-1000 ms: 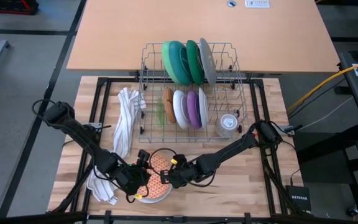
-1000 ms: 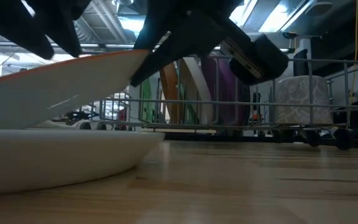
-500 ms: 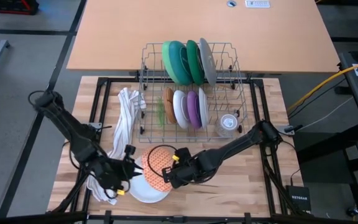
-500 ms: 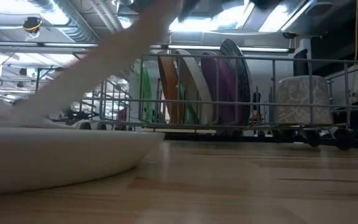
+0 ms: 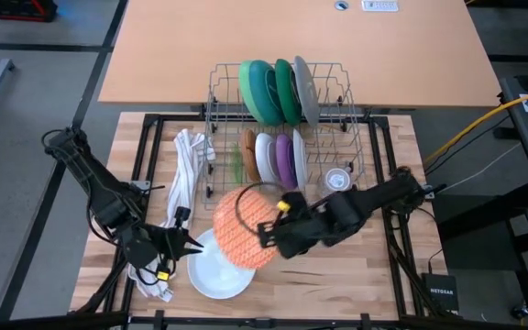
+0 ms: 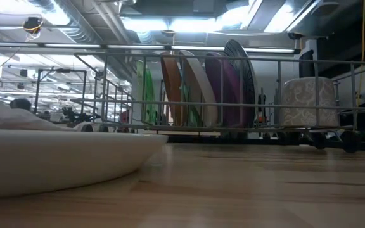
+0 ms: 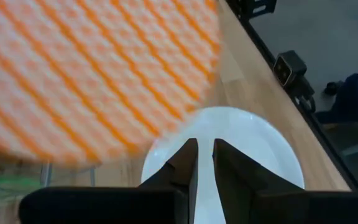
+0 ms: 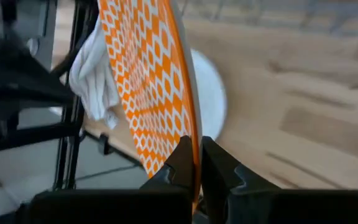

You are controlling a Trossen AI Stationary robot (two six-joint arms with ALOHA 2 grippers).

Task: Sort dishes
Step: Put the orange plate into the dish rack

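My right gripper point(image 5: 269, 236) is shut on the orange patterned plate point(image 5: 244, 225), held up over the table's near middle. A white plate point(image 5: 218, 270) lies flat on the table below it and fills the left of the low view point(image 6: 56, 158). My left gripper point(image 5: 189, 244) is slightly open and empty, beside the white plate's left rim point(image 7: 253, 140). The wire rack point(image 5: 356, 137) at the far side holds light green, teal and grey dishes point(image 5: 278, 90) on edge in its far row. Orange, white and purple ones point(image 5: 273, 158) stand in its near row. My right gripper pinches the orange patterned plate's rim point(image 8: 195, 163) between its two fingers, one finger on each face. The fingers come from the table's right, pointing steeply down. The plate is lifted clear of the white plate and stands tipped up on edge, patterned face toward the left.
A white striped towel point(image 5: 187, 170) lies along the rack's left side down to the near left corner. A grey-beige cup point(image 5: 335, 181) with a white pattern stands at the rack's near right corner. Bare wood point(image 5: 356, 266) lies to the right of the white plate.
My left gripper has let go of the orange patterned plate and drawn back toward the table's left edge. My right gripper has risen and gone toward the rack. It has lifted the plate off the white plate and tipped it from flat to nearly on edge.
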